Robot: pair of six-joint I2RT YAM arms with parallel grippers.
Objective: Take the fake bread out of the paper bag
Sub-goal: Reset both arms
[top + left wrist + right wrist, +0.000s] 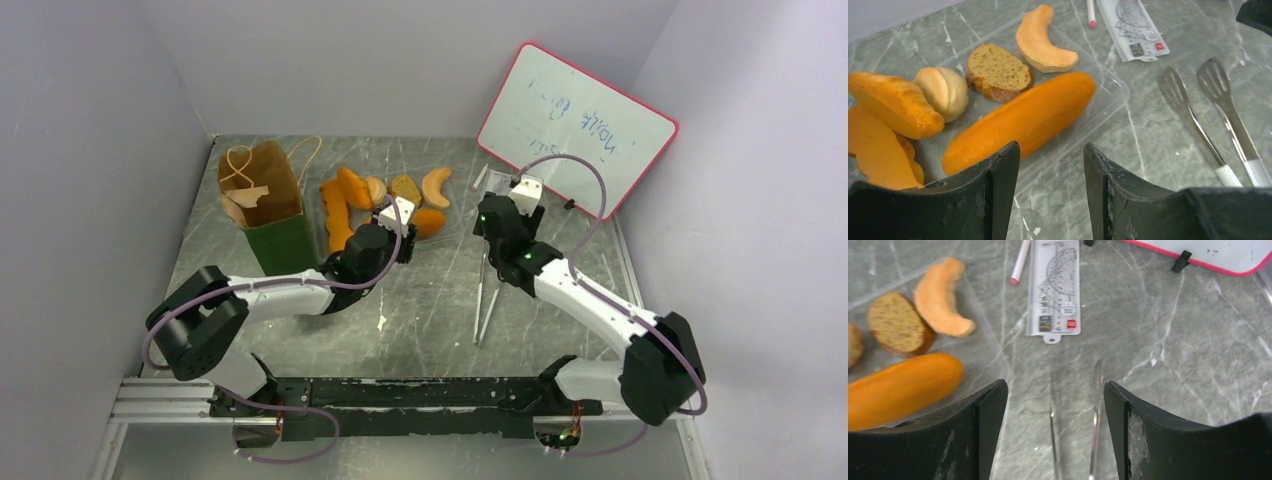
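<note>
Orange/tan fake bread (352,188) pcs lie flat in cluster just beside upright, open-topped green paper bag (266,206).

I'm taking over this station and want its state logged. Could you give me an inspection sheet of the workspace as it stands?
Surface: grey marbled table, scuffed, a few white flecks.
Job's things: paper bag upright, open; fake bread lying in a clear tray beside it.
Clutter: tongs, pen, protractor pack.
Grippers: left gripper and right gripper open, empty.
Cables: purple cables looped along both arms.
Surroundings: grey walls; whiteboard leaning at back right.
</note>
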